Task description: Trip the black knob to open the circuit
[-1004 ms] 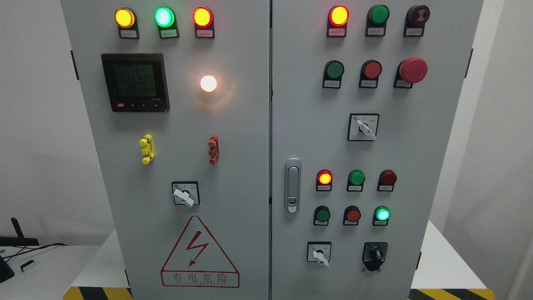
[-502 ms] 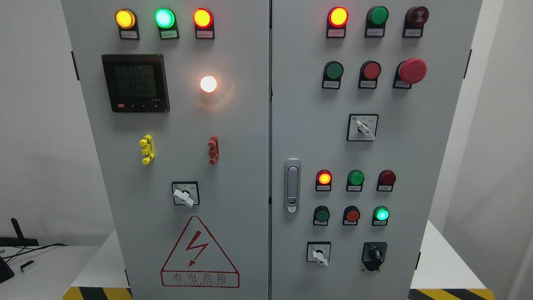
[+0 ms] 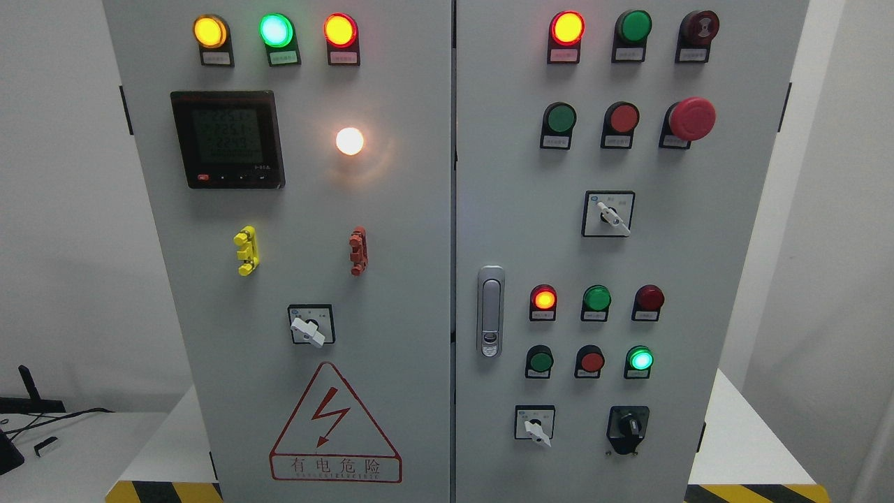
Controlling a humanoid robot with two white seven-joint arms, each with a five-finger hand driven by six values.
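The black knob sits at the lower right of the grey electrical cabinet, on a black square base with its handle standing upright. Left of it is a white-handled selector switch. Just above, a green lamp is lit. Neither of my hands nor arms shows in the head view.
The cabinet's right door carries a silver door latch, a red mushroom stop button, rows of red and green buttons and another white selector. The left door has a meter display, a lit white lamp and a warning triangle. Cables lie at lower left.
The view shifted very slightly between the earliest frame and now; nothing on the panel has moved and the lamps are unchanged.
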